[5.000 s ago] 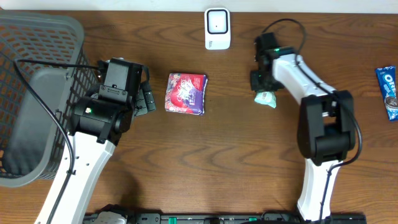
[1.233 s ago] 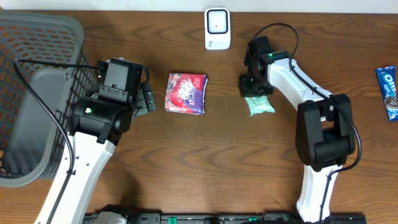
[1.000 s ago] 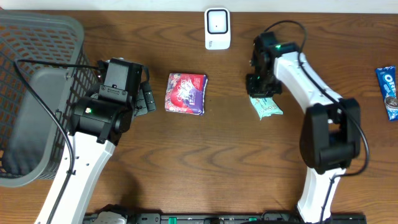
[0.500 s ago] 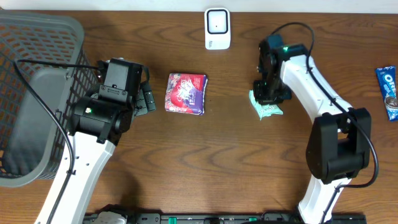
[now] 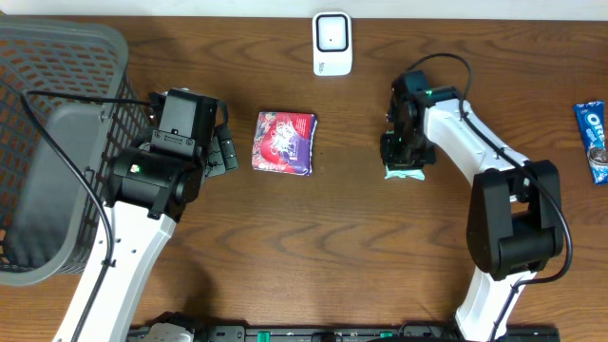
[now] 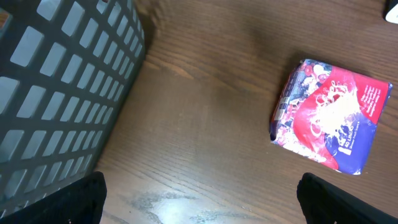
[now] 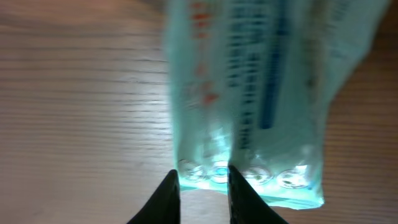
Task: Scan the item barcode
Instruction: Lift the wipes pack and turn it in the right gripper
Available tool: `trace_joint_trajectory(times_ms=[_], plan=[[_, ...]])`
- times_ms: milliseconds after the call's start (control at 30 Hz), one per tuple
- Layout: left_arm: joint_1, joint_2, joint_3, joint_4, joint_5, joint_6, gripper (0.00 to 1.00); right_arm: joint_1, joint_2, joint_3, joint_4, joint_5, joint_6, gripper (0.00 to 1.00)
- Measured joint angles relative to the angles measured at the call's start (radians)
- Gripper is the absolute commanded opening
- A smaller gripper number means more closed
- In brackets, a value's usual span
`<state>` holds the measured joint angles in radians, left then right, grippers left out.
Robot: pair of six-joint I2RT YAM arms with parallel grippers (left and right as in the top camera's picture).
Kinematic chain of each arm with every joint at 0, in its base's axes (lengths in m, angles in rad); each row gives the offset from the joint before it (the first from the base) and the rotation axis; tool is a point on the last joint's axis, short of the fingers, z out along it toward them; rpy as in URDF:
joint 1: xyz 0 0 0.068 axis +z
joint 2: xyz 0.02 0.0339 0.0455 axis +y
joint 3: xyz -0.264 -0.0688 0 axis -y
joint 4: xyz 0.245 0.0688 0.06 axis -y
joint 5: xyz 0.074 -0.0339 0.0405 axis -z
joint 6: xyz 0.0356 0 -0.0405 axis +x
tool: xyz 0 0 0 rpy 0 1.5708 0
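You had the basket (image 5: 57, 57) at the left end of the table (image 5: 313, 256), with the left gripper (image 5: 224, 150) just to its right. The square packet (image 5: 284, 142) lay right of that gripper, near the table's middle. Behind the packet, at the far edge, stood the scanner (image 5: 332, 43). Right of the packet and in front of the scanner, the small pouch (image 5: 407, 171) sat under the right gripper (image 5: 403, 157), one edge between its fingers. The cookie pack (image 5: 594, 141) lay well apart, at the right edge.
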<state>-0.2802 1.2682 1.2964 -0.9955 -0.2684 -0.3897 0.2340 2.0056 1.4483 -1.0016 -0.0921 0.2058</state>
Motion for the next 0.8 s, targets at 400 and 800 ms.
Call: trace_joint_trajectory(times_ms=[400,800], plan=[[0.0,0.0,0.0,0.0,0.0,0.0,0.98,-0.062,0.0,0.272,-0.107,0.056,0.006,0.73],[0.0,0.0,0.0,0.0,0.0,0.0,0.98,-0.25,0.0,0.028,0.134,-0.201,-0.028,0.86]])
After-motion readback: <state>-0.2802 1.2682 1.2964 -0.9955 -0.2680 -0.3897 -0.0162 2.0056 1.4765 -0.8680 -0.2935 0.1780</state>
